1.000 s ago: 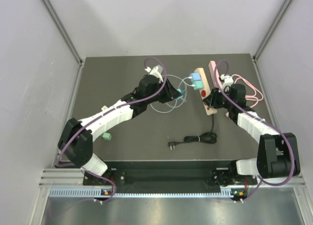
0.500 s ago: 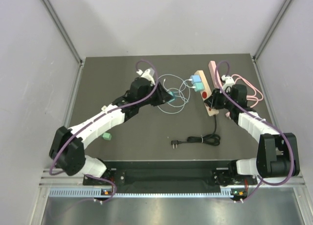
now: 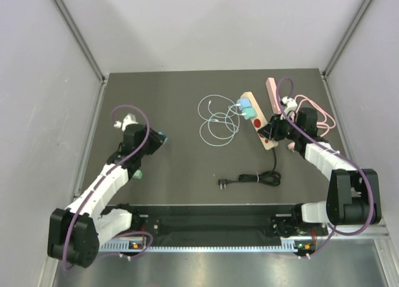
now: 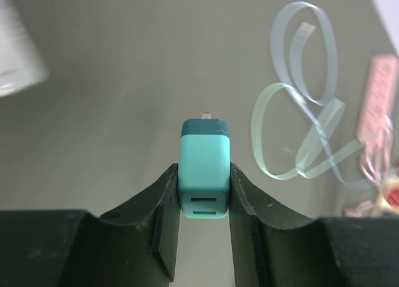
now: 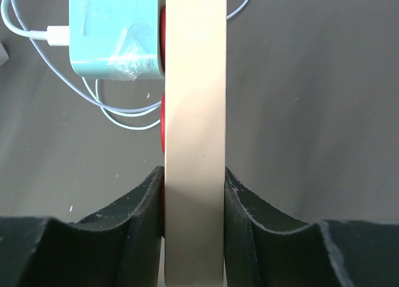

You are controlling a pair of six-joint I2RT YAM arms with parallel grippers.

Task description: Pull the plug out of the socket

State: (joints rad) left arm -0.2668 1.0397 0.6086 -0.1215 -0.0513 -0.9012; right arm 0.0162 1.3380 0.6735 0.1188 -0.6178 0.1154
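Clearly, my left claw [image 4: 204, 178] pinches the teal plug [image 4: 206, 156] well apart from the power strip [image 5: 193, 100], which my right claw [image 5: 193, 181] clamps. The plug's prongs are mostly hidden, and my wrist view cuts off the strip's ends.

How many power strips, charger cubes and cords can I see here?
Power strips: 2 (beige strip, pink strip)
Charger cubes: 3 (teal cube in the left gripper; light blue cube and second teal cube on the beige strip)
Cords: 4 (two white cords, black cord, pink cord)
Small green block, unidentifiable: 1
Total: 10
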